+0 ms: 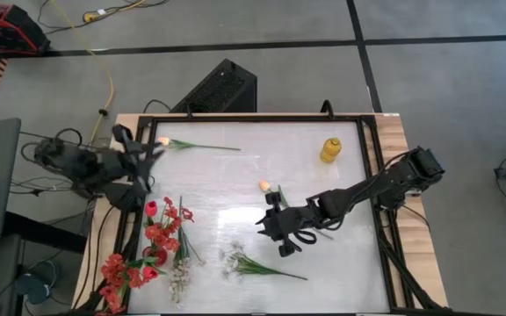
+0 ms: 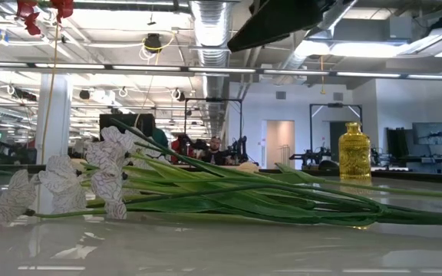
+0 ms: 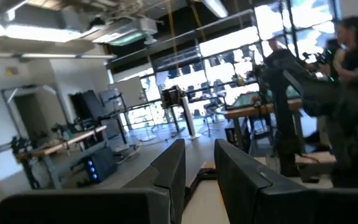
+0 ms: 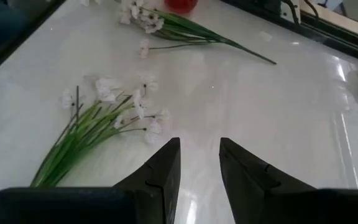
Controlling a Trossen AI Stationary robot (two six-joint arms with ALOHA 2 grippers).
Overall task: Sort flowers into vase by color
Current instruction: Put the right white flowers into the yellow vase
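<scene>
Table [image 1: 235, 189]: white top with a dark frame; both arms reach over it.
Right gripper [image 1: 281, 235]: near the middle of the table, above the bare top. Its two fingers [image 4: 160, 168] stand a little apart and hold nothing.
Left gripper [image 1: 145, 158]: at the table's left edge, pointing out into the room. Its fingers [image 3: 169, 168] have a small gap and nothing is between them.
Red flowers [image 1: 152, 246]: a bunch standing in a red vase at the front left of the table.
White flowers [image 4: 114, 112]: a spray lying flat just ahead of the right gripper.
Yellow vase [image 1: 330, 149]: standing up at the back right.
Peach tulip [image 1: 266, 187]: lying near the middle, beside the right arm.
Second peach tulip [image 1: 164, 141]: lying at the back left, close to the left gripper.
</scene>
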